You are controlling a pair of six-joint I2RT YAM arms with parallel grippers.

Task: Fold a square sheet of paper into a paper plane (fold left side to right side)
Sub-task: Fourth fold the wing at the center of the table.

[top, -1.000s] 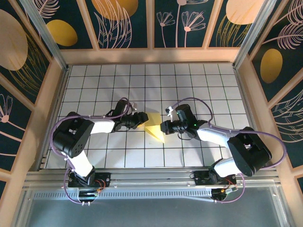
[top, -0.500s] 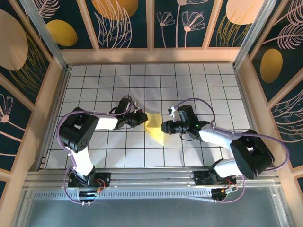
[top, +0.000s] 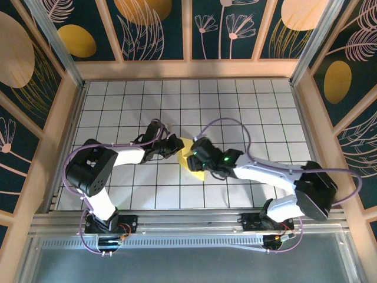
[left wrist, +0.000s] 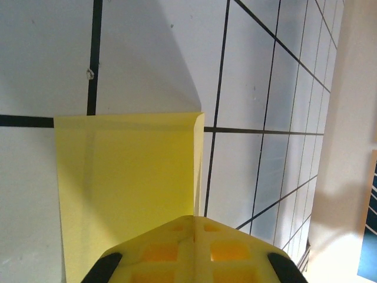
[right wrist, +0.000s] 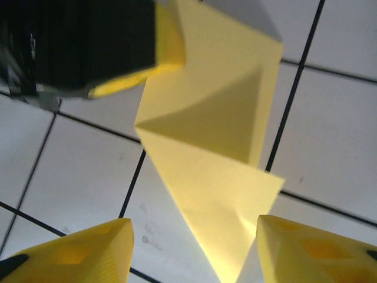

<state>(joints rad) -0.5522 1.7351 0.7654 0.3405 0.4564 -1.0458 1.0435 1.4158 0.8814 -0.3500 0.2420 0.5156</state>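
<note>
The square sheet of paper (top: 198,173) lies folded into creased pale-yellow triangles at the middle of the grid table. My left gripper (top: 178,147) is at its left edge, shut on the paper. In the left wrist view the closed yellow tips (left wrist: 194,219) meet at the edge of a flat yellow flap (left wrist: 123,183). My right gripper (top: 194,158) hovers over the sheet from the right, open. In the right wrist view its two tips straddle (right wrist: 194,250) the pointed near end of the paper (right wrist: 218,147), not touching it. The left gripper's finger (right wrist: 168,38) sits at the paper's far corner.
The white grid table (top: 118,106) is boxed in by a wooden frame (top: 65,118) on the left, back and right. Purple cables (top: 227,122) loop above both arms. A pale wall (left wrist: 347,147) rises at the right of the left wrist view.
My right gripper opened and moved left, over the paper. My left gripper shut on the paper's left edge and stayed there.
</note>
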